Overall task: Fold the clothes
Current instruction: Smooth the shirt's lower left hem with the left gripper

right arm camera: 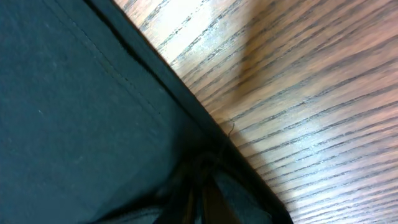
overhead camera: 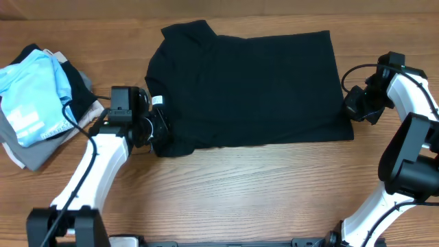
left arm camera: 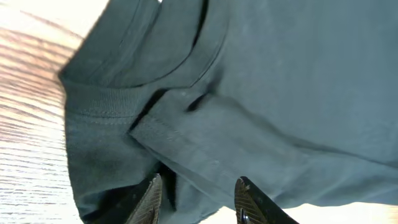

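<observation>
As far as I can judge from above, the folding is about halfway. The black T-shirt (overhead camera: 247, 89) lies flat on the table (overhead camera: 240, 199) between the two arms, and it already makes a quite tidy rectangle. Only a small flap stands out at the far corner of the collar end. I think the sleeves are folded in, though I cannot be sure of it. The end with the small white label (overhead camera: 157, 100) points to my left arm, and what I take for the hem points to my right arm. What is left, in my judgement, is to fold the shirt across its length into a small packet. The heap of other garments (overhead camera: 38, 103) lies apart, at the left edge of the table.

My left gripper (overhead camera: 156, 130) is raised above the collar end, toward the near corner. In the wrist view its fingers (left arm camera: 152, 200) stand apart, with cloth below them but not pinched. My right gripper (overhead camera: 357, 106) is at the hem edge with its jaws closed. Its wrist view shows fabric gathered up into them, so I take it that it grips the hem.
</observation>
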